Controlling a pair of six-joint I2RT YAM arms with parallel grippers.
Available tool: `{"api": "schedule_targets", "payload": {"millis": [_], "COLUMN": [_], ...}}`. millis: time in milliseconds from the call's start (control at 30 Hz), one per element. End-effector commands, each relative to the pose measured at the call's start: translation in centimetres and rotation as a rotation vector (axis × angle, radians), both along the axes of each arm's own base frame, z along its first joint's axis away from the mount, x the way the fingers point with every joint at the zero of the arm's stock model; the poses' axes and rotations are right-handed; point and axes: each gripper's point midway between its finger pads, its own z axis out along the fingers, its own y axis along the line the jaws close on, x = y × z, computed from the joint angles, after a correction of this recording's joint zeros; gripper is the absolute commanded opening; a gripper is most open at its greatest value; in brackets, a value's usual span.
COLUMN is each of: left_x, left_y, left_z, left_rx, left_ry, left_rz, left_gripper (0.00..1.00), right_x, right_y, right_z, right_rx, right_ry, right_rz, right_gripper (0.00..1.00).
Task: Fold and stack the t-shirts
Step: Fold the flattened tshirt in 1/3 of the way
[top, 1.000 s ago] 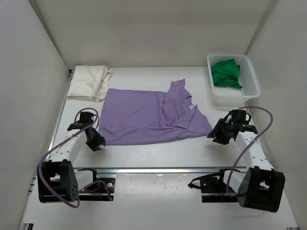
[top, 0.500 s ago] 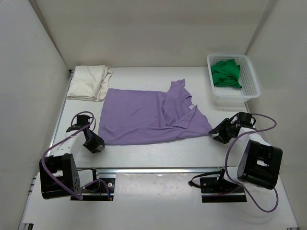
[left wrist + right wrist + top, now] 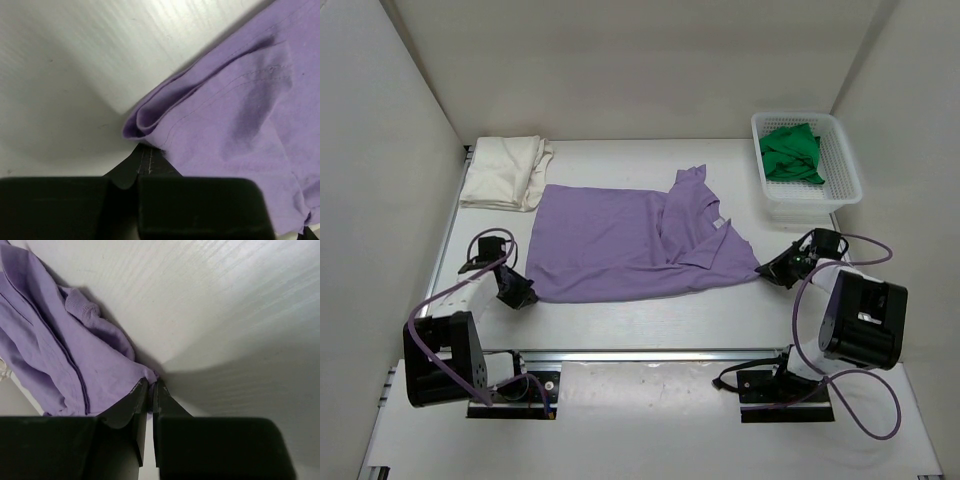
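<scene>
The lavender t-shirt [image 3: 620, 240] lies spread over the middle of the worktop [image 3: 650, 312], its right part doubled over itself with a sleeve pointing to the far edge. The cream t-shirt [image 3: 505, 172] sits folded at the far left corner. The green t-shirt [image 3: 790, 152] is bunched in the white basket [image 3: 847, 165] at the far right corner.

The left jaws are down at the shirt's near left corner and pressed together. In the left wrist view the rolled hem corner [image 3: 145, 117] sits right at their tips, so they look closed on the cloth's edge. The right jaws are at the near right corner, drawn to a thin slit. In the right wrist view the pointed tip of the fabric [image 3: 150, 376] is caught between them. Both bites look small.

The step in hand seems to be the fold of the lavender shirt, with both near corners just pinched. Next, both jaws open again and let go of the near corners. With such shallow grips a corner could slip out if either arm pulls sideways
</scene>
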Motion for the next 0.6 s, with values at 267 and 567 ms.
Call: {"api": "schedule_targets", "payload": {"millis": [267, 567], "left_x": [-3.5, -2.9], "left_y": [0.9, 0.4], "left_z": [-0.7, 2.9], "left_rx": [0.076, 0.105], "left_ry": [0.155, 0.178], "left_rz": [-0.166, -0.234], "left_gripper": [0.0, 0.39], "right_x": [-8.7, -8.8], "right_y": [-2.6, -2.2], "right_z": [0.7, 4.5], "right_rx": [-0.062, -0.123], "right_ry": [0.097, 0.092], "right_rz": [-0.086, -0.014], "right_gripper": [0.0, 0.51]}}
